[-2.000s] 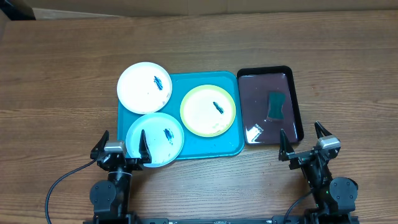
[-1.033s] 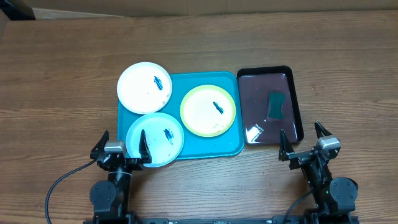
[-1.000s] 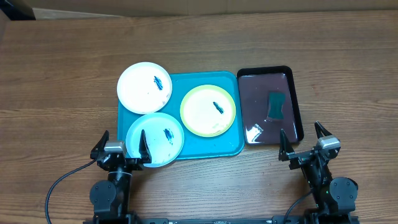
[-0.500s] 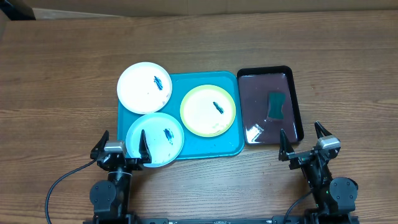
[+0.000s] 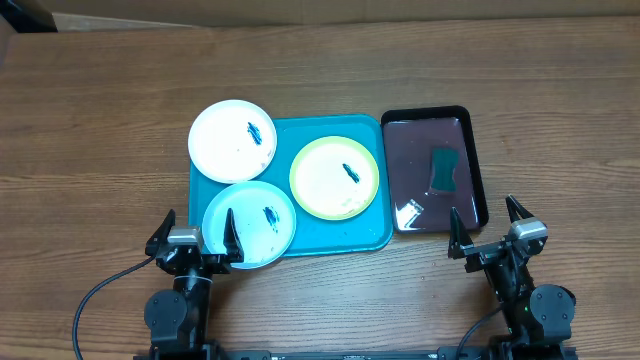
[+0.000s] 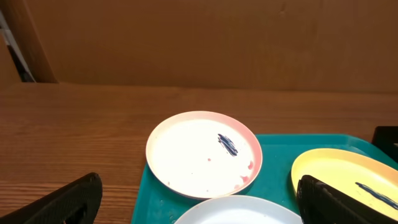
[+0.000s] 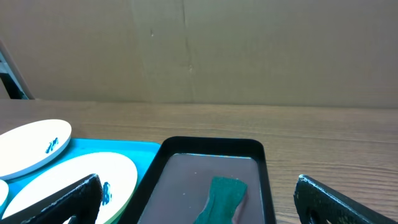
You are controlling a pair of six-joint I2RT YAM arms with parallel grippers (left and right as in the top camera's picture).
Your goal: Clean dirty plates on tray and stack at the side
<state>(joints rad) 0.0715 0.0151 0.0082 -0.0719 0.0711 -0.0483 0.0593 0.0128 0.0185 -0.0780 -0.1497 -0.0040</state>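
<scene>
Wood-grain surface (image 5: 100, 120) | left gripper (image 5: 197, 222) and right gripper (image 5: 485, 212) spread wide, empty, at near edge | three round smeared plates (image 5: 335, 178) lay on flat turquoise tray (image 5: 375, 235), one overhanging its back left corner, one its front rim | black tray (image 5: 430, 120) with sponge (image 5: 442, 168) just beside.

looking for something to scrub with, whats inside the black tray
A dark green sponge lies flat inside the black tray; the rest of its floor looks bare and glossy. Anything beneath the sponge is covered.
</scene>
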